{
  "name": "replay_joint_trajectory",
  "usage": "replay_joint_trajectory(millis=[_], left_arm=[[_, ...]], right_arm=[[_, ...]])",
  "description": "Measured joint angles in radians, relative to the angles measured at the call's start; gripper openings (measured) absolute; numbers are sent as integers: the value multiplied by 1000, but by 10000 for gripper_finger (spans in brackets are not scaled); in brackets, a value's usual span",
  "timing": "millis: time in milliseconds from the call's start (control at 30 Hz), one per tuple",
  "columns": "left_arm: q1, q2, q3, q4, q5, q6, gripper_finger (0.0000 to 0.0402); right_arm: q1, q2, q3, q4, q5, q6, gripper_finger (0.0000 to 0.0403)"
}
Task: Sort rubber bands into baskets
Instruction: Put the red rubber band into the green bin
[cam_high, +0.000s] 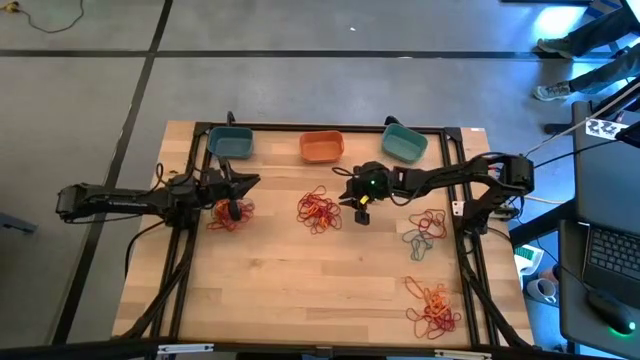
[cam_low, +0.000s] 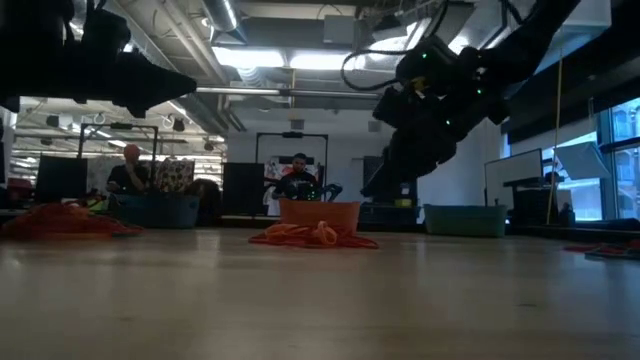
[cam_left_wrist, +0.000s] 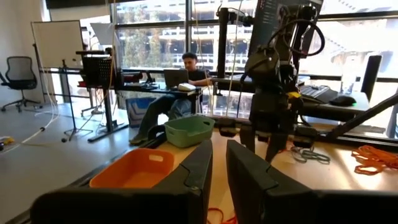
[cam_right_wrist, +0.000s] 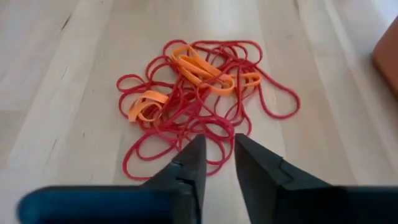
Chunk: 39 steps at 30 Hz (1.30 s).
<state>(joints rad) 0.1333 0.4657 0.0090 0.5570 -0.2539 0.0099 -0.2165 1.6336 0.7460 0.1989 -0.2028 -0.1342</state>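
Rubber bands (cam_right_wrist: 202, 106) are lying in a tangled red and orange pile on the surface (cam_high: 300, 290) in front of the orange basket (cam_high: 321, 147), and your right gripper (cam_right_wrist: 217, 155) is hanging just beside that pile, fingers slightly parted and holding nothing. Your left gripper (cam_left_wrist: 219, 165) is hovering over another red pile (cam_high: 228, 215) near the teal-blue basket (cam_high: 231, 143); its fingers are showing a narrow gap, empty. More bands are lying near the surface's right edge.
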Motion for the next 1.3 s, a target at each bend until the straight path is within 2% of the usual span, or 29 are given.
replay_joint_trajectory(millis=[133,367,567,733,933,1033,1233,1300], left_arm=[[0,84,0,65,0,15,45],[-3,177,0,92,11,-67,45],[-3,211,0,98,13,-109,45],[-3,262,9,146,65,-111,45],[-3,368,71,141,69,-89,45],[-3,418,95,140,69,-66,45],[-3,496,103,142,69,-87,45],[-3,512,103,137,69,-87,45]], right_arm=[[1,42,0,34,0,50,117],[1,127,0,107,21,152,121],[1,134,0,112,97,156,121],[1,150,0,113,98,148,121],[0,190,0,123,106,129,119],[0,192,0,143,137,129,101],[-2,192,0,129,175,122,22],[-1,191,0,126,176,115,7]])
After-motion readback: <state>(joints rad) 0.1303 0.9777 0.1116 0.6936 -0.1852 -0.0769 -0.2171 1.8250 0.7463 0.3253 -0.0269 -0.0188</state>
